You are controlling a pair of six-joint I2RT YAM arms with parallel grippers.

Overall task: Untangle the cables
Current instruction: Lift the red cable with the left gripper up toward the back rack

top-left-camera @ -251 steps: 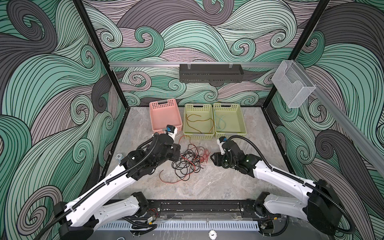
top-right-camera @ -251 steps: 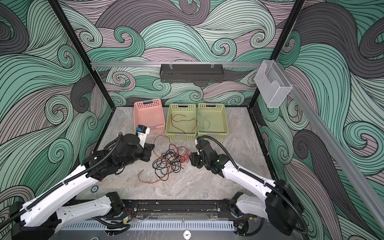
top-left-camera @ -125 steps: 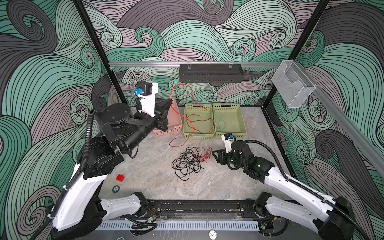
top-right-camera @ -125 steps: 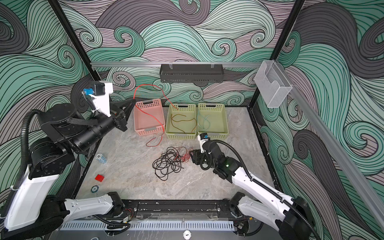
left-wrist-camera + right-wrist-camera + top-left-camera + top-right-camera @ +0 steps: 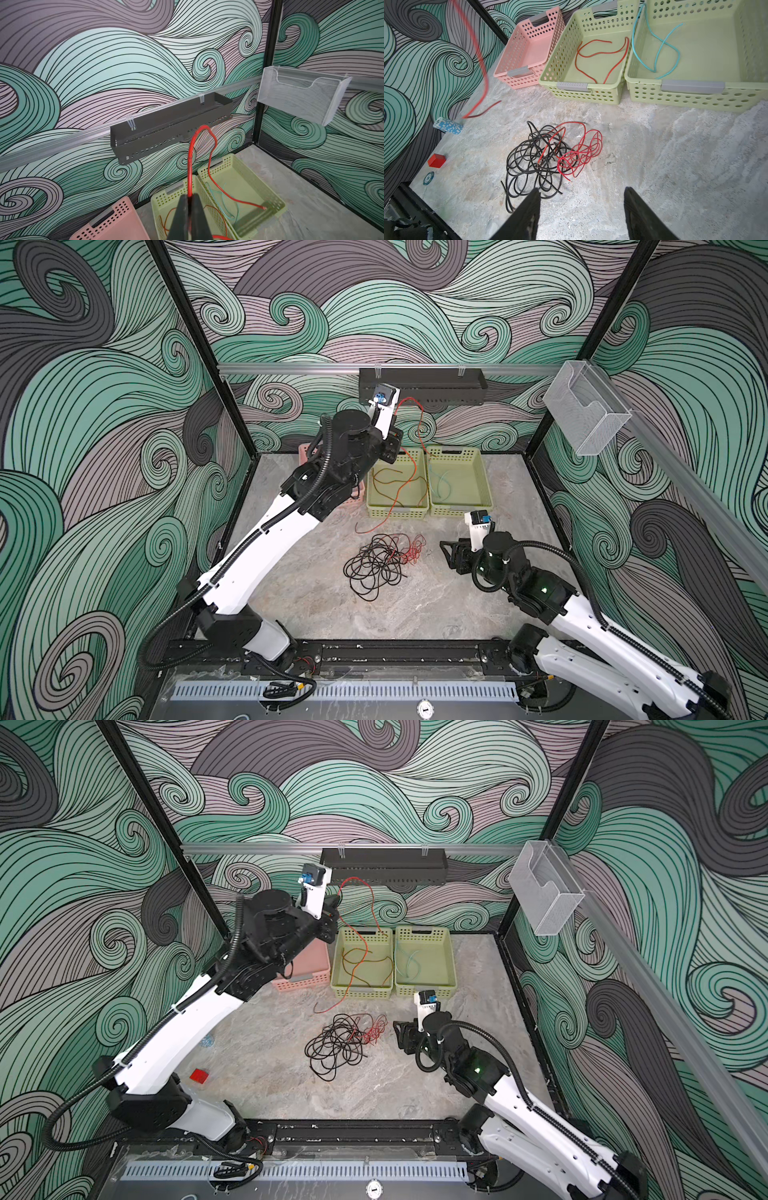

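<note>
The red cable (image 5: 409, 400) is being held high over the back of the surface (image 5: 374, 622), pinched between the fully closed jaws of the left pincer (image 5: 189, 196).

One second ago both pincers were being worked low at the tangle (image 5: 376, 566). The left arm is now being seen raised and swung over the middle basket (image 5: 378, 513), and the red cable is being seen drawn clear of the heap. A short loop is being thrown upward from the jaws, its free end hanging near the basket rims. The long tail is being trailed down across the middle basket. Its end is resting on the surface in front of that basket, near the tangle but apart from it in the right wrist view.

Over the same interval the right pincer (image 5: 581, 190) is being opened. Its jaws are standing wide with nothing between them, low over the surface just beside the tangle.

One strand is therefore being judged as separated, and its delivery into a basket is being judged the step in hand. A reddish cable (image 5: 596, 40) is already lying in the middle basket and a teal cable (image 5: 663, 44) in the right basket (image 5: 461, 510).

The black cable (image 5: 517, 158) and a red coil (image 5: 583, 153) are being left interlaced on the surface. They are lying well below the left pincer and directly ahead of the right pincer.
</note>
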